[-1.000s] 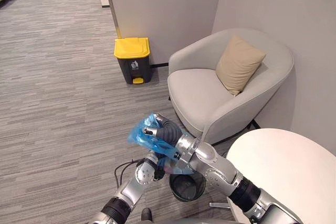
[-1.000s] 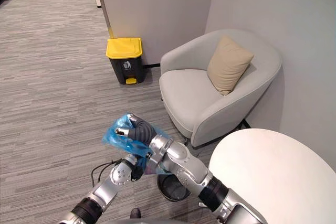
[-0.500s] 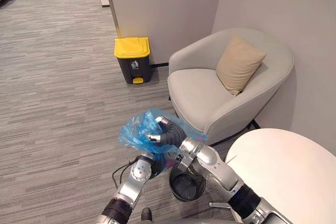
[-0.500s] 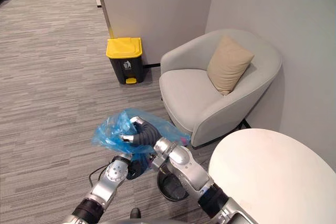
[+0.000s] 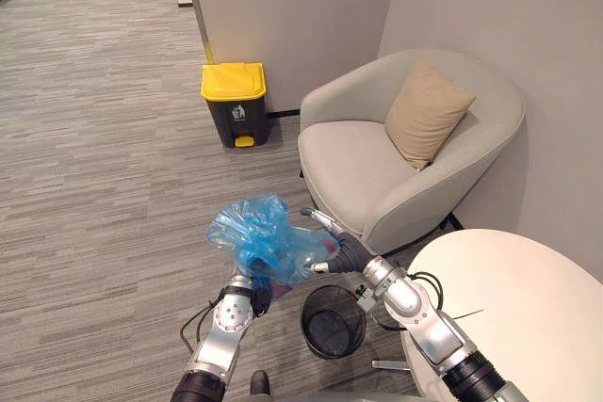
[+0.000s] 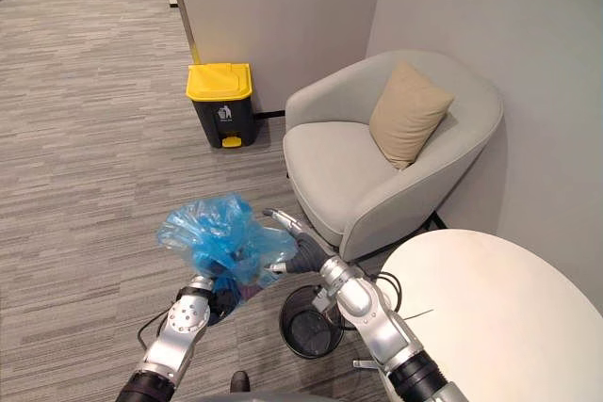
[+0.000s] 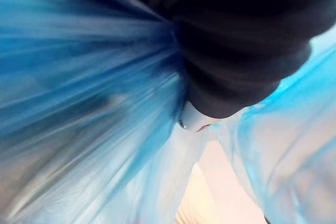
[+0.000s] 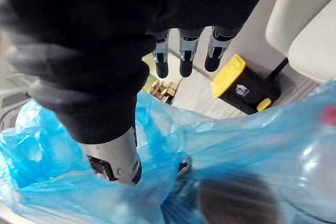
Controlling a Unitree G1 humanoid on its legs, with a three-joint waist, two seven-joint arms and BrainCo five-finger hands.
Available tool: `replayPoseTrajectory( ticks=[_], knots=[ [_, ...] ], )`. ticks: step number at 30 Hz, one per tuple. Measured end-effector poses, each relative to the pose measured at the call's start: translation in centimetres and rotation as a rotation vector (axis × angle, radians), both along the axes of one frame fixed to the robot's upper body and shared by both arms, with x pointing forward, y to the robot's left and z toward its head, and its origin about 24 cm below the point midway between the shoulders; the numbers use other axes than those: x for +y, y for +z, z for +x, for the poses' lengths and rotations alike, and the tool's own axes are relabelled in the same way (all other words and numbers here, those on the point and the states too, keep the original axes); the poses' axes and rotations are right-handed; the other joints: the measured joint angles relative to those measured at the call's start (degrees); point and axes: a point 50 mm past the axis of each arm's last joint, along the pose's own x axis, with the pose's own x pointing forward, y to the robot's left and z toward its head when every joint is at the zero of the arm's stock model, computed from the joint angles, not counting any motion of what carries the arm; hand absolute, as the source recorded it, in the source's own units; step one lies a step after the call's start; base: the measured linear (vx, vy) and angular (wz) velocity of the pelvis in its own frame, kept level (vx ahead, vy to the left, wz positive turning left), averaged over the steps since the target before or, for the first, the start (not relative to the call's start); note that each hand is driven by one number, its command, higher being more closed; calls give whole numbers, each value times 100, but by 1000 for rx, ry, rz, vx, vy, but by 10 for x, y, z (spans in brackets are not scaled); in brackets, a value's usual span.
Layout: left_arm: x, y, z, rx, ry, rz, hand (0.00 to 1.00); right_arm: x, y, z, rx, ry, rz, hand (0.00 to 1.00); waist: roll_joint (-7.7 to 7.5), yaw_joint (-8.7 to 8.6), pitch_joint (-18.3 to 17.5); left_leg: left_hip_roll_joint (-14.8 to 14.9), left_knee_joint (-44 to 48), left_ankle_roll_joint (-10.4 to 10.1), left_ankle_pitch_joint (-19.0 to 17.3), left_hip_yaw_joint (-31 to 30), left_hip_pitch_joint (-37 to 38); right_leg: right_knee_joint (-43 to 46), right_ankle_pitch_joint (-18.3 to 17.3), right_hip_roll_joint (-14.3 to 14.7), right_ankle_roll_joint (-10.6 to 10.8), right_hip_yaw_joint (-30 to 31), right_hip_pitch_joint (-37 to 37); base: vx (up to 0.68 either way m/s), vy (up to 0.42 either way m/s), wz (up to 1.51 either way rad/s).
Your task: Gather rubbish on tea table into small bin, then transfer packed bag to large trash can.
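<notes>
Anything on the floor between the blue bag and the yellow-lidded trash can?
Nothing: in the eye views the grey carpet between the blue bag and the yellow-lidded trash can is bare.

Saw open carpet [image 5: 104,185] running from blue bag [image 5: 256,237] to yellow-lidded trash can [image 5: 235,105], wide room on the left. Found grey armchair [image 5: 363,162] crowding the right, near right hand [image 5: 347,251]. Had mesh bin [image 5: 333,322] on floor below bag, round table [image 5: 528,317] closing off lower right. Noted wall [image 5: 292,16] right behind trash can.
</notes>
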Motion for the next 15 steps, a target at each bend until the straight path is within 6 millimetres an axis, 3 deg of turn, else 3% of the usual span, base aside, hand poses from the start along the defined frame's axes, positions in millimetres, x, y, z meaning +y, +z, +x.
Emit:
replayPoseTrajectory(
  ticks=[6,9,13,15],
  knots=[
    [12,-7,-10,32,51,3,100,-24,9,-1,-62,-141,65,0,19,-3,15,-1,0,-1,-2,0,2,-3,-3,-1,4,-2,3,0,0,0],
    [20,-13,-18,57,91,1,100,-47,7,-2,-39,-305,199,0,36,-15,28,-1,0,-2,-3,1,9,-5,-3,-2,4,-2,9,0,0,0],
    [32,-19,-29,88,161,-24,100,-73,-6,-11,21,-496,344,0,72,-26,59,-9,-1,-19,-17,-3,24,-16,-6,-8,9,-11,3,0,0,0],
    [39,-22,-34,102,195,-33,100,-86,-22,-16,85,-596,397,0,97,-36,75,-14,-1,-33,-31,-4,32,-47,-9,-12,14,-14,8,0,0,0]
  ],
)
